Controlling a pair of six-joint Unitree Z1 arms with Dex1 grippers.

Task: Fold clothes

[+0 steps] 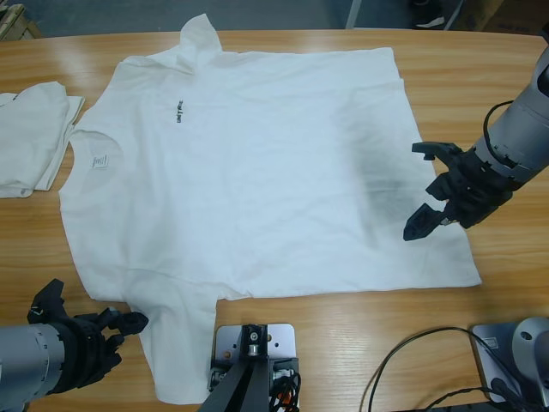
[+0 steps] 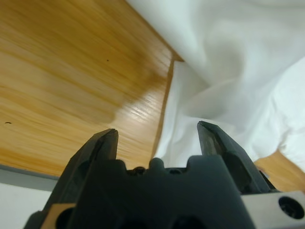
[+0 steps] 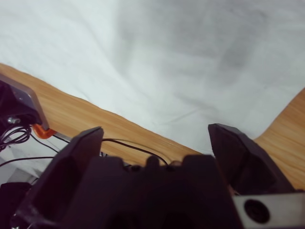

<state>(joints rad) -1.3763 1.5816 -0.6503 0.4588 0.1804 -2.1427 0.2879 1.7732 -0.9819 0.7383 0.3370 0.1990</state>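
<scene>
A white T-shirt with small black chest lettering lies spread flat on the wooden table, collar to the left. My left gripper stands open at the bottom left, beside the near sleeve. The left wrist view shows its jaws apart over the sleeve's edge, gripping nothing. My right gripper hangs open over the shirt's hem end at the right. In the right wrist view the white fabric lies below the spread jaws.
A second white shirt lies folded at the far left edge, just left of the collar. Black cables run along the table's near right edge. Bare wood shows right of the hem and along the near edge.
</scene>
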